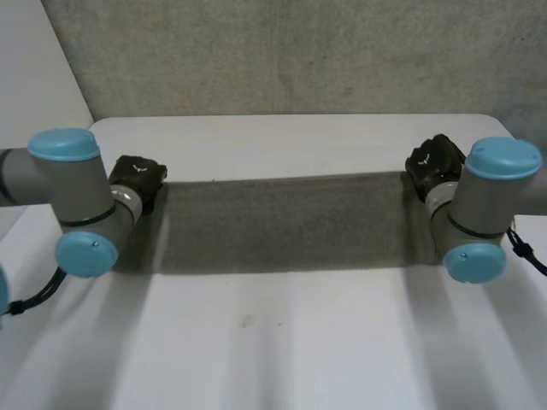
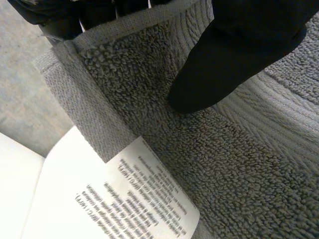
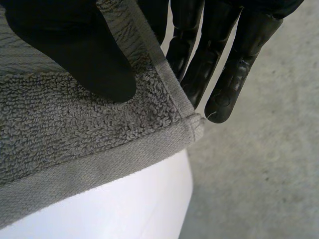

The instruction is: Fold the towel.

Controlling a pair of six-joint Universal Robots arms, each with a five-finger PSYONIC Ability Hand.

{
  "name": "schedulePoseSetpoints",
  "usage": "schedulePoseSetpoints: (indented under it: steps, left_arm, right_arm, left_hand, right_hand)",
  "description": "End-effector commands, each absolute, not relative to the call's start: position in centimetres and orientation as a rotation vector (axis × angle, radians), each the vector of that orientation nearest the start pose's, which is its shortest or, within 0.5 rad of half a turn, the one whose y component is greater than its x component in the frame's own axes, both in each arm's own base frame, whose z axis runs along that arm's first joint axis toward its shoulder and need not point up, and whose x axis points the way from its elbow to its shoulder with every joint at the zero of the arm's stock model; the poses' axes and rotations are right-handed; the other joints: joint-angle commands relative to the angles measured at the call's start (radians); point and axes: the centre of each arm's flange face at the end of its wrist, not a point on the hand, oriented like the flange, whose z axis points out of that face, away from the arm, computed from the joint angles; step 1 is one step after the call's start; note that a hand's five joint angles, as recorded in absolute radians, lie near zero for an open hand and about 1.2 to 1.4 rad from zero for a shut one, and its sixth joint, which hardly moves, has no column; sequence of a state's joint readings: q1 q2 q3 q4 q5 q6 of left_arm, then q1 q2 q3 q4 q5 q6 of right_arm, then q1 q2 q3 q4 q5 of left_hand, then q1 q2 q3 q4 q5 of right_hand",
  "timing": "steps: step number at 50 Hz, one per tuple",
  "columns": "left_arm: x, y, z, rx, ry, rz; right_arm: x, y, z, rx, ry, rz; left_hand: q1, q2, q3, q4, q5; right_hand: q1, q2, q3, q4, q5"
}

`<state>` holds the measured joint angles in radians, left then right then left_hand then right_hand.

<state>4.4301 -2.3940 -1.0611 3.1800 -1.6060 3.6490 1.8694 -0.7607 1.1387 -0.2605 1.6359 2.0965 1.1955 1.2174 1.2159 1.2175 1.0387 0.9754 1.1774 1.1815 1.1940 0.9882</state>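
step: lift-and-carry for the fold, judged; both top corners of the grey terry towel (image 1: 282, 222) are pinched, no fold made yet
towel place: spread wide across the flat white table (image 1: 282, 342), centre of the head view, running from 9 o'clock to 3 o'clock between the hands; held edge on the 12 o'clock side, rest of the cloth toward 6 o'clock; cannot tell if the low edge touches the table
left hand: black robot left hand (image 1: 137, 181) at the towel's 9 o'clock end; in its wrist view the thumb (image 2: 234, 55) is clamped on the pile, fingers (image 2: 50, 15) behind the hem, so it is pinching the corner
right hand: black robot right hand (image 1: 432, 164) at the 3 o'clock end; thumb (image 3: 75, 50) on the front of the cloth, straight fingers (image 3: 219, 64) behind, pinching just inside the stitched corner (image 3: 197, 122)
arm pose: both arms bent inward, wrists turned in to face each other across the towel, hands about level
other: white printed care label (image 2: 144, 199) hangs off the side hem below the left hand; grey concrete floor (image 3: 259, 174) past the table edge
how to do well: move both hands at one pace so the held edge stays straight and level; hold light tension, no sag in the middle; bring the corners onto the opposite corners before letting go
risk: the right pinch sits close to the corner, so a hard pull may slip it out
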Motion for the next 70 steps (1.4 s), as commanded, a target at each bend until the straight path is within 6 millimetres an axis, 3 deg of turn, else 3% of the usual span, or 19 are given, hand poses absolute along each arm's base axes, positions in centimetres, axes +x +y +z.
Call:
schedulePoseSetpoints:
  steps: [1,2,3,4,7,9,10,12,17,23,26,33,36,52,55,56,58,66,70]
  left_arm:
    - [-25.6,-41.9,12.9,0.878,2.178,-1.834]
    - [-25.7,-42.0,12.6,0.880,2.178,-1.832]
    - [-25.7,-42.0,12.6,0.880,2.178,-1.832]
    - [-25.9,-41.8,12.5,0.882,2.180,-1.831]
    - [-26.7,-41.0,12.7,0.913,2.185,-1.842]
    - [-26.8,-40.6,13.5,0.910,2.178,-1.857]
    - [-26.8,-40.6,13.5,0.910,2.178,-1.857]
    - [-26.7,-40.3,14.9,0.895,2.167,-1.883]
    - [-25.8,-37.7,19.2,0.871,2.127,-1.942]
    - [-25.1,-34.7,21.3,0.842,2.125,-1.996]
    - [-24.9,-33.8,21.5,0.831,2.135,-2.005]
    - [-24.7,-31.0,21.1,0.822,2.151,-2.043]
    - [-24.6,-30.5,20.7,0.825,2.151,-2.045]
    - [-24.4,-29.8,19.6,0.836,2.183,-2.012]
    - [-24.4,-29.8,19.6,0.837,2.184,-2.010]
    - [-24.4,-29.8,19.6,0.837,2.184,-2.010]
    - [-24.4,-29.7,19.5,0.835,2.187,-2.008]
    - [-24.3,-29.5,19.4,0.838,2.191,-2.000]
    - [-24.1,-29.4,19.6,0.831,2.188,-2.005]
  right_arm:
    - [26.7,-43.1,12.3,1.194,-1.494,1.748]
    - [26.7,-43.1,12.3,1.194,-1.494,1.748]
    - [26.8,-43.3,12.0,1.185,-1.504,1.753]
    - [26.8,-43.3,12.0,1.185,-1.504,1.753]
    - [26.9,-43.4,12.6,1.163,-1.512,1.806]
    - [26.8,-42.9,16.0,1.053,-1.570,1.929]
    - [26.8,-42.9,16.1,1.052,-1.571,1.930]
    - [26.2,-41.7,18.7,0.968,-1.656,2.016]
    - [24.8,-38.6,20.7,0.938,-1.873,1.979]
    - [23.3,-34.8,19.2,0.981,-2.259,1.756]
    - [21.3,-34.3,17.9,0.939,-2.447,1.635]
    - [20.1,-34.4,15.2,0.979,-2.592,1.597]
    - [19.0,-35.2,14.1,0.941,-2.588,1.598]
    - [17.2,-37.2,11.9,0.895,-2.521,1.625]
    - [17.1,-37.3,11.5,0.915,-2.502,1.618]
    - [17.1,-37.4,11.3,0.919,-2.489,1.621]
    - [17.0,-37.8,11.4,0.914,-2.463,1.634]
    - [13.7,-39.8,12.7,0.755,-2.210,1.544]
    - [9.8,-40.9,13.3,0.740,-2.064,1.378]
  left_hand:
    - [0.198,0.176,0.178,0.176,0.180]
    - [-0.339,-0.361,-0.360,-0.361,-0.357]
    - [-0.345,-0.367,-0.365,-0.367,-0.363]
    - [-1.021,-1.043,-1.041,-1.043,-1.039]
    - [-1.021,-1.043,-1.041,-1.043,-1.039]
    - [-1.021,-1.043,-1.041,-1.043,-1.039]
    - [-1.021,-1.043,-1.041,-1.043,-1.039]
    - [-1.021,-1.043,-1.041,-1.043,-1.039]
    - [-1.021,-1.043,-1.041,-1.043,-1.039]
    - [-1.021,-1.043,-1.041,-1.043,-1.039]
    - [-1.021,-1.043,-1.041,-1.043,-1.039]
    - [-1.021,-1.043,-1.041,-1.043,-1.039]
    - [-1.021,-1.043,-1.041,-1.043,-1.039]
    - [-1.021,-1.043,-1.041,-1.043,-1.039]
    - [-1.021,-1.043,-1.041,-1.043,-1.039]
    - [-1.021,-1.043,-1.041,-1.043,-1.039]
    - [-1.021,-1.043,-1.041,-1.043,-1.039]
    - [-1.021,-1.043,-1.041,-1.043,-1.039]
    - [-1.021,-1.043,-1.041,-1.043,-1.039]
  right_hand:
    - [-0.052,-0.254,-0.258,-0.270,-0.239]
    - [-0.057,-0.259,-0.263,-0.275,-0.244]
    - [-0.693,-0.895,-0.899,-0.912,-0.881]
    - [-0.700,-0.901,-0.906,-0.918,-0.887]
    - [-0.801,-1.003,-1.007,-1.019,-0.988]
    - [-0.801,-1.003,-1.007,-1.019,-0.988]
    - [-0.801,-1.003,-1.007,-1.019,-0.988]
    - [-0.801,-1.003,-1.007,-1.019,-0.988]
    - [-0.801,-1.003,-1.007,-1.019,-0.988]
    - [-0.801,-1.003,-1.007,-1.019,-0.988]
    - [-0.695,-0.897,-0.901,-0.913,-0.882]
    - [-0.497,-0.699,-0.703,-0.716,-0.685]
    - [-0.325,-0.526,-0.531,-0.543,-0.512]
    - [-0.253,-0.455,-0.460,-0.472,-0.441]
    - [0.058,-0.144,-0.148,-0.161,-0.130]
    - [0.407,0.205,0.201,0.188,0.219]
    - [0.421,0.219,0.215,0.202,0.233]
    - [0.421,0.219,0.215,0.202,0.233]
    - [0.421,0.219,0.215,0.202,0.233]
